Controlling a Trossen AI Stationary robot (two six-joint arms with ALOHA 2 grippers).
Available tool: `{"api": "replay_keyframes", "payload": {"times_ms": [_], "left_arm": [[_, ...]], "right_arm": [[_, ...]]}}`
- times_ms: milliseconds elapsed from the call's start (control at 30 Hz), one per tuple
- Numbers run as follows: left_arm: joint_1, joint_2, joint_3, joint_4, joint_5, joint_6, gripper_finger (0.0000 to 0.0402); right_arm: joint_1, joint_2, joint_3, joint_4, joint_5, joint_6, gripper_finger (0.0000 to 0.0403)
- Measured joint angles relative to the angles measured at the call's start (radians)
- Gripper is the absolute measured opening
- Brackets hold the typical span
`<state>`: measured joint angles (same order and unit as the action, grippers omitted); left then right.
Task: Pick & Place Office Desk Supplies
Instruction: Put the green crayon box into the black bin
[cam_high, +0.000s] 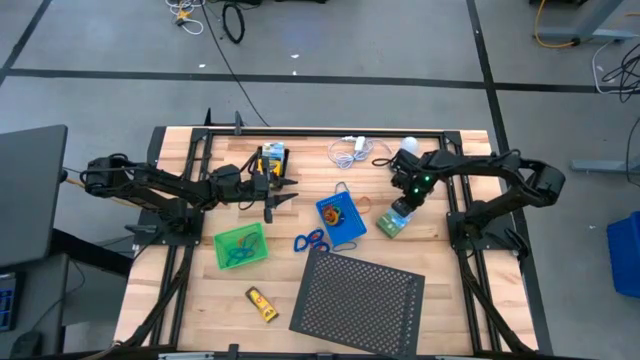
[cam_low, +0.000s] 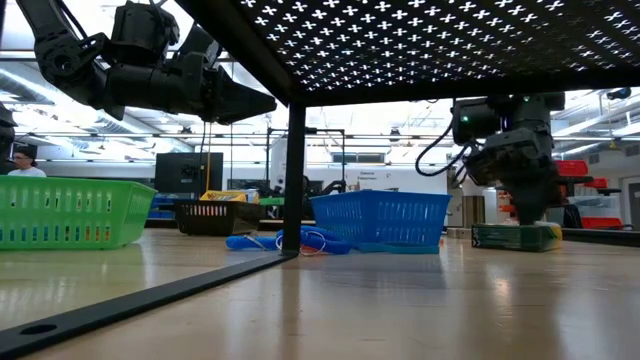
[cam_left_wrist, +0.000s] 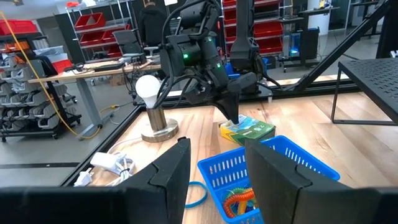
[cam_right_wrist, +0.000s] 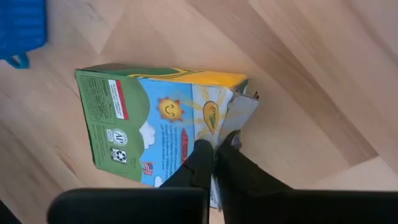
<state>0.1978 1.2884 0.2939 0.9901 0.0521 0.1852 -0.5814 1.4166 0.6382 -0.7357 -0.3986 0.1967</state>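
The yellow-green crayon box (cam_right_wrist: 155, 124) lies flat on the table, right of the blue tray (cam_high: 340, 218). My right gripper (cam_right_wrist: 214, 152) points steeply down onto the box's open end, fingers shut; it also shows in the left wrist view (cam_left_wrist: 233, 115). My left gripper (cam_left_wrist: 217, 180) hovers level and open above the table beside the black tray (cam_high: 270, 160), holding nothing. The green tray (cam_high: 240, 245) stands at near left. Blue loops (cam_high: 310, 240) lie by the blue tray, and a yellow tube (cam_high: 262, 303) lies near the front. My right gripper's fingertips (cam_right_wrist: 202, 155) meet at the crayon box's open end, where the grey flap (cam_right_wrist: 239, 115) runs down between them; it looks pinched at their free ends. The fingers come slanting from above. The box lies flat on the table (cam_low: 515, 237).
A large black perforated sheet (cam_high: 360, 295) stands raised over the near right of the table. A white bulb on a round base (cam_high: 408, 147) and a coiled white cable (cam_high: 350, 152) are at the far edge. Bare wood lies right of the box.
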Motion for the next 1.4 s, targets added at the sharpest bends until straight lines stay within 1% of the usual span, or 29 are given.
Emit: {"api": "replay_keyframes", "payload": {"times_ms": [100,200,367,700,900,1033,1167,1233,1300,1333,1400], "left_arm": [[0.0,0.0,0.0,0.0,-0.01,-0.001,0.0158],[0.0,0.0,0.0,0.0,-0.026,-0.001,0.0158],[0.0,0.0,0.0,0.001,-0.026,-0.001,0.0158],[0.0,0.0,0.0,0.02,-0.026,-0.03,0.0158],[0.002,0.0,0.0,0.033,-0.027,-0.052,0.0158],[0.024,0.0,0.0,0.045,-0.018,-0.127,0.0158],[0.058,0.0,0.015,0.05,0.05,-0.262,0.0158],[0.074,0.0,0.045,0.027,0.117,-0.322,0.0158],[0.085,0.0,0.097,-0.063,0.201,-0.355,0.0159],[0.086,0.0,0.129,-0.127,0.225,-0.358,0.0161],[0.082,0.003,0.204,-0.258,0.236,-0.326,0.0169]], "right_arm": [[0.03,-0.008,0.006,0.012,0.021,0.002,0.0005],[0.074,-0.03,0.033,0.001,0.098,0.017,0.0003],[0.159,-0.074,0.111,-0.057,0.204,0.059,0.0001],[0.311,-0.076,0.268,-0.136,0.366,0.101,0.0001],[0.365,-0.076,0.355,-0.206,0.52,0.102,0.0],[0.379,-0.076,0.4,-0.238,0.598,0.09,0.0],[0.384,-0.076,0.438,-0.235,0.659,0.057,0.0],[0.384,-0.076,0.459,-0.236,0.687,0.035,0.0],[0.384,-0.075,0.482,-0.233,0.713,0.005,0.0],[0.383,-0.075,0.493,-0.234,0.722,-0.008,0.0],[0.383,-0.075,0.514,-0.231,0.74,-0.04,0.0]]}}
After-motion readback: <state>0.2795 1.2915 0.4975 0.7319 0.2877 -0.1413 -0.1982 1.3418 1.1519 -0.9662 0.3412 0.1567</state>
